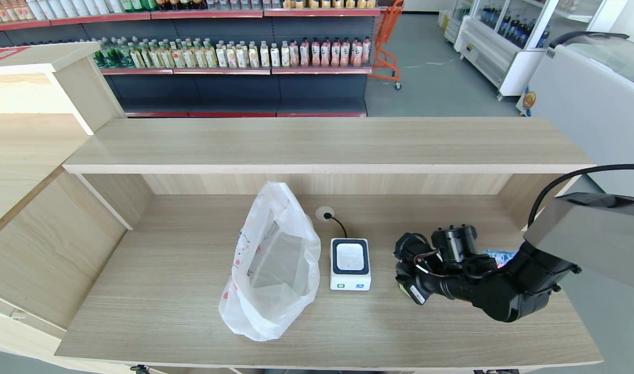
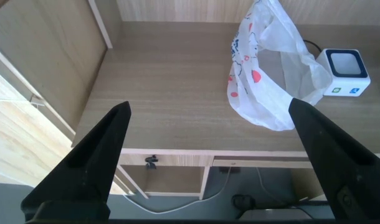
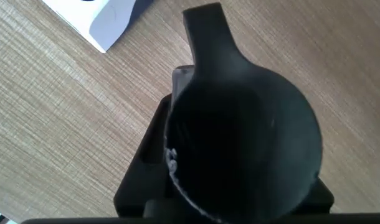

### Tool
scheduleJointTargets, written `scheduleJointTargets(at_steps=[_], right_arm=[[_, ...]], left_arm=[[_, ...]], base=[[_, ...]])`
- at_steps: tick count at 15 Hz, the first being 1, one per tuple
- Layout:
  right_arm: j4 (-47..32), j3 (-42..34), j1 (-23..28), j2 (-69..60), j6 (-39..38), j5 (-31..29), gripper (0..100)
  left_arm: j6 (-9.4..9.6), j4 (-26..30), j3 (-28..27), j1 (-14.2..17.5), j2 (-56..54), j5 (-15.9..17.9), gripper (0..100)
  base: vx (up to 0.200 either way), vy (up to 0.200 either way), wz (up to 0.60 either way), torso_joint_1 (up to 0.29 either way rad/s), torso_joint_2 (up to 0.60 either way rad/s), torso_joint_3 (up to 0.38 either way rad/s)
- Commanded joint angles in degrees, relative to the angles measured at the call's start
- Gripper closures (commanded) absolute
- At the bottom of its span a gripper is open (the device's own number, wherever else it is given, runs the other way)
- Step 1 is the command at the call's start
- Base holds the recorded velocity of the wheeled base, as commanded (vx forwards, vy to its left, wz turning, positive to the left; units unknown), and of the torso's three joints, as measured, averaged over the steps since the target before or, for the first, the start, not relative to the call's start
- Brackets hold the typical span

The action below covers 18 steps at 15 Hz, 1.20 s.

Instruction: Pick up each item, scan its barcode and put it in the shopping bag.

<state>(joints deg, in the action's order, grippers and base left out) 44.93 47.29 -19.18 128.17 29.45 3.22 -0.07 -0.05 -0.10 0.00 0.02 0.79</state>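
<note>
A white shopping bag (image 1: 272,270) (image 2: 265,74) stands open in the middle of the wooden counter. Just to its right sits the white barcode scanner (image 1: 350,263) (image 2: 346,71) (image 3: 106,22). My right gripper (image 1: 413,270) is low over the counter right of the scanner, shut on a black round item (image 1: 411,248) (image 3: 240,137) that blocks most of the right wrist view. A blue packet (image 1: 499,255) lies behind the right arm, mostly hidden. My left gripper (image 2: 209,168) hangs open and empty above the counter's front left edge.
The scanner's black cable (image 1: 340,224) runs to a hole at the back of the counter. A raised shelf (image 1: 327,145) runs along the back, and wooden side walls (image 1: 52,249) close in the counter. Bare counter (image 1: 161,270) lies left of the bag.
</note>
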Motion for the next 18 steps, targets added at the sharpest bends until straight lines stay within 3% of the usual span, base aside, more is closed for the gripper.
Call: scheduleJointTargets(at_steps=[1, 3, 5, 9, 12, 14, 15, 16, 17, 18], right_arm=[[6.1, -5.9, 0.2, -3.0, -1.9, 0.0, 100], [10.8, -14.9, 0.5, -10.0, -10.8, -0.1, 100], [9.6, -20.3, 0.5, -22.4, -15.1, -0.4, 100], [1.1, -22.3, 1.3, -39.0, -9.7, -0.8, 100], [-2.7, -23.0, 7.0, -42.2, 14.8, -0.7, 100], [-3.8, -23.1, 9.4, -42.6, 29.6, 4.7, 100], [-3.8, -23.1, 11.4, -42.0, 39.9, 11.1, 100], [-4.3, -22.8, 15.2, -41.2, 59.8, 24.7, 100], [-5.8, -22.4, 15.9, -40.8, 74.3, 32.5, 100], [-6.8, -22.1, 15.5, -40.3, 82.0, 35.8, 100]], left_arm=[[-0.01, 0.0, 0.0, 0.0, 0.0, 0.0, 0], [-0.01, 0.0, 0.0, 0.0, 0.0, 0.0, 0], [-0.01, 0.0, 0.0, 0.0, 0.0, 0.0, 0], [-0.01, 0.0, 0.0, 0.0, 0.0, 0.0, 0], [-0.01, 0.0, 0.0, 0.0, 0.0, 0.0, 0], [-0.01, 0.0, 0.0, 0.0, 0.0, 0.0, 0], [-0.01, 0.0, 0.0, 0.0, 0.0, 0.0, 0], [-0.01, 0.0, 0.0, 0.0, 0.0, 0.0, 0], [-0.01, 0.0, 0.0, 0.0, 0.0, 0.0, 0], [-0.01, 0.0, 0.0, 0.0, 0.0, 0.0, 0]], base=[[0.0, 0.0, 0.0, 0.0, 0.0, 0.0], [0.0, 0.0, 0.0, 0.0, 0.0, 0.0], [0.0, 0.0, 0.0, 0.0, 0.0, 0.0], [0.0, 0.0, 0.0, 0.0, 0.0, 0.0], [0.0, 0.0, 0.0, 0.0, 0.0, 0.0], [0.0, 0.0, 0.0, 0.0, 0.0, 0.0], [0.0, 0.0, 0.0, 0.0, 0.0, 0.0], [0.0, 0.0, 0.0, 0.0, 0.0, 0.0], [0.0, 0.0, 0.0, 0.0, 0.0, 0.0], [0.0, 0.0, 0.0, 0.0, 0.0, 0.0]])
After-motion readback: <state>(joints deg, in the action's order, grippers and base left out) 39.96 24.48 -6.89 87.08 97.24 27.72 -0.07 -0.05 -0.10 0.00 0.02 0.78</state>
